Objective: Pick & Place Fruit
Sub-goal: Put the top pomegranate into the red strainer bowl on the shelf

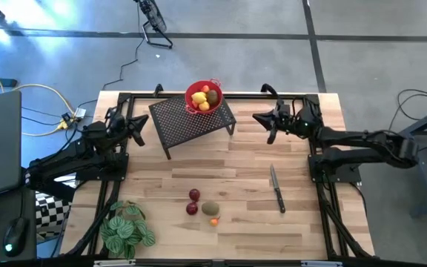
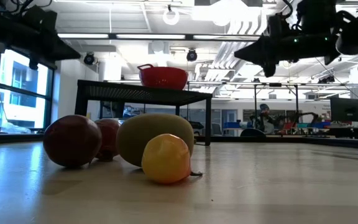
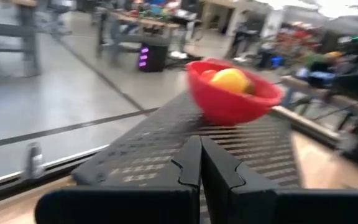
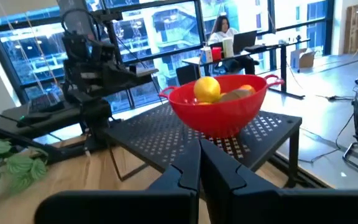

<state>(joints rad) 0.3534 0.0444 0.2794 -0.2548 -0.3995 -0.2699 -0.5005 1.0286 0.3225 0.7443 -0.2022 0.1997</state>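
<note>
Waiting: left fingers (image 3: 200, 163) and right fingers (image 4: 199, 167) both closed, empty. Fruit on table (image 1: 302, 230): green oval (image 1: 210, 208) likely light, smooth, rolls; grip mid-body.

A black mesh stand (image 1: 193, 119) is set near the far edge of the wooden table (image 1: 302, 237), roughly mid-way along it and turned a bit askew. A red bowl (image 1: 203, 97) is perched on the stand's far corner, right at the far edge. A knife (image 1: 276, 189) with a dark handle is laid flat toward the right edge, blade pointed at the far side. A green leafy plant (image 1: 127, 229) is tucked into the near left corner. Beyond the table, a person sitting at a desk (image 4: 224, 31) can be made out in the right wrist view, and cables (image 1: 43, 93) are strewn on the floor past the left edge.
</note>
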